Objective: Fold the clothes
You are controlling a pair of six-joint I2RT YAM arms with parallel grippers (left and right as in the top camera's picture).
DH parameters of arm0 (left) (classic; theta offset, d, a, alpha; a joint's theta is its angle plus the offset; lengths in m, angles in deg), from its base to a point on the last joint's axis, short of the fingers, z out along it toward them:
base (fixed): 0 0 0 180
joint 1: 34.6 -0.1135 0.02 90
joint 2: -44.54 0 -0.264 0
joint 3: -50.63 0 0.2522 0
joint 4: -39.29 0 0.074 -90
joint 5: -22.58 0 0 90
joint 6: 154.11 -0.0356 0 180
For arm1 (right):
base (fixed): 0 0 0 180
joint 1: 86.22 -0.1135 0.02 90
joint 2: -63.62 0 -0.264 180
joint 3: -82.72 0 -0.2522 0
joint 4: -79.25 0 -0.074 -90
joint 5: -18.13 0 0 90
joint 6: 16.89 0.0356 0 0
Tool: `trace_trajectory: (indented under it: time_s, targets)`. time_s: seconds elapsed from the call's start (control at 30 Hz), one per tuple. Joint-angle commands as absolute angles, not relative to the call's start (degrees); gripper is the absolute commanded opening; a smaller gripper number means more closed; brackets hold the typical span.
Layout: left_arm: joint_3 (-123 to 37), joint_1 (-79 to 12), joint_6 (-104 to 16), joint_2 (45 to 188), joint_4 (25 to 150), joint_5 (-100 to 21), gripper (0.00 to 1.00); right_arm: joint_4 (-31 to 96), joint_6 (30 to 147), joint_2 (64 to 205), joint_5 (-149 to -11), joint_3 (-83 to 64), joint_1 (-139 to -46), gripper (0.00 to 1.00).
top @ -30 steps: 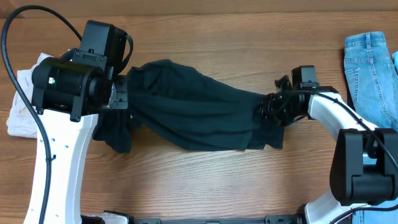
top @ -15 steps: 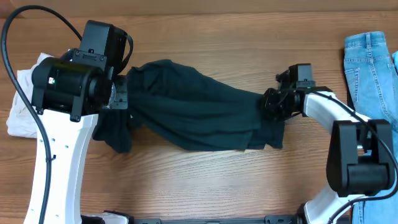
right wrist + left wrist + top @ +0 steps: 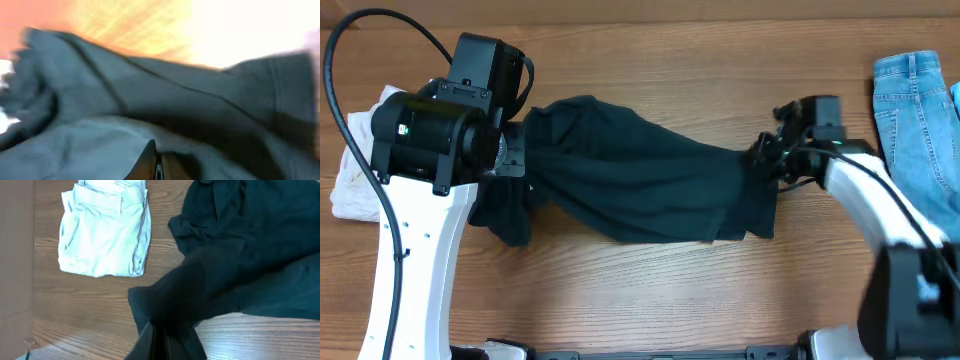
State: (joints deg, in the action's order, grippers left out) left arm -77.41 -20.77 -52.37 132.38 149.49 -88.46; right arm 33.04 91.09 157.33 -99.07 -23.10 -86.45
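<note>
The dark navy-black T-shirt (image 3: 640, 185) is stretched across the middle of the wooden table between my two grippers, plain side showing, no lettering visible. My left gripper (image 3: 512, 155) is shut on the shirt's left end, which bunches into the jaws in the left wrist view (image 3: 167, 337). My right gripper (image 3: 765, 160) is shut on the shirt's right end; the right wrist view (image 3: 159, 162), blurred, shows closed fingers pinching dark cloth (image 3: 165, 110). A flap hangs down at the lower left (image 3: 505, 215).
Beige folded shorts (image 3: 355, 165) lie at the left edge, partly under my left arm, and show in the left wrist view (image 3: 102, 230). Light blue jeans (image 3: 915, 110) lie at the right edge beside my right arm.
My right gripper has moved slightly right and up with the shirt's right end, pulling it tauter. The left arm and the shirt's left side have not moved.
</note>
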Motion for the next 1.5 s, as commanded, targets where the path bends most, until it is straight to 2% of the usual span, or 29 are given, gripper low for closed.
trace_trajectory:
  time_s: [0.0,0.23,0.4,0.57,1.07,1.3,1.47]
  targets:
    - [-78.7,-21.1,-53.4,132.2,149.4,-88.6,0.04,32.0,90.8,144.8,-98.1,-21.0,-84.7,0.04]
    - [-79.6,-21.2,-53.4,132.0,149.0,-89.8,0.04,25.3,90.7,126.7,-84.5,-15.6,-81.5,0.04]
    - [-83.8,-21.5,-53.4,131.7,149.4,-92.6,0.04,18.8,90.4,125.8,-84.4,-6.5,-81.5,0.04]
    - [-87.6,-21.5,-53.9,131.2,149.8,-93.4,0.04,18.5,89.2,126.1,-84.3,-4.6,-81.6,0.04]
    - [-87.9,-21.5,-53.8,127.3,149.2,-92.4,0.04,13.5,89.5,136.6,-86.5,-4.7,-81.6,0.04]
    - [-87.9,-21.5,-53.8,127.3,149.2,-91.8,0.04,2.9,90.8,151.5,-86.5,-4.8,-81.6,0.04]
    - [-87.9,-21.5,-53.8,127.3,149.2,-90.9,0.04,0.8,89.6,161.9,-89.1,-4.8,-81.6,0.07]
